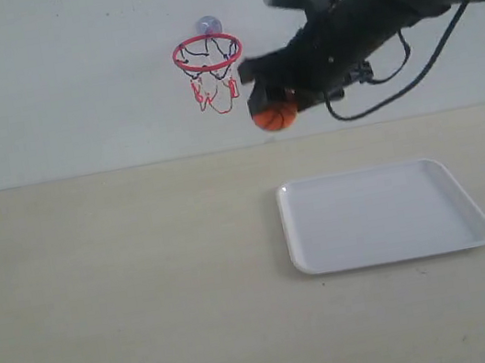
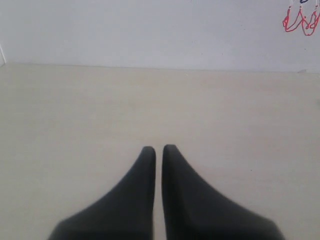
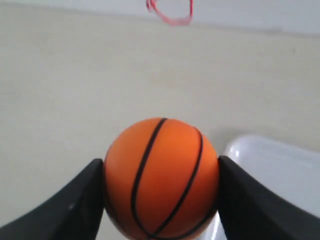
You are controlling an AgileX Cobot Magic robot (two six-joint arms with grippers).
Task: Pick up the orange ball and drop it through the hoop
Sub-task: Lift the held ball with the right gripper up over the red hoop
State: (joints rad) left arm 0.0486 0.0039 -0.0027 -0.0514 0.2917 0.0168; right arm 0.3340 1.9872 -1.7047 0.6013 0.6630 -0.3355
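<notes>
Against a white wall, the right gripper clenched the ball at the hoop's 4 o'clock, likely needing to rise and centre over the ring before releasing.

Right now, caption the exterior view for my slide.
Right gripper holds the orange ball aloft beside the hoop, lower than its ring; white tray on the table.

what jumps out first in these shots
The orange ball, clamped in the right gripper up in the air, just right of and a little below the hoop on the wall. Lower down, an empty white tray lies on the table.
</notes>
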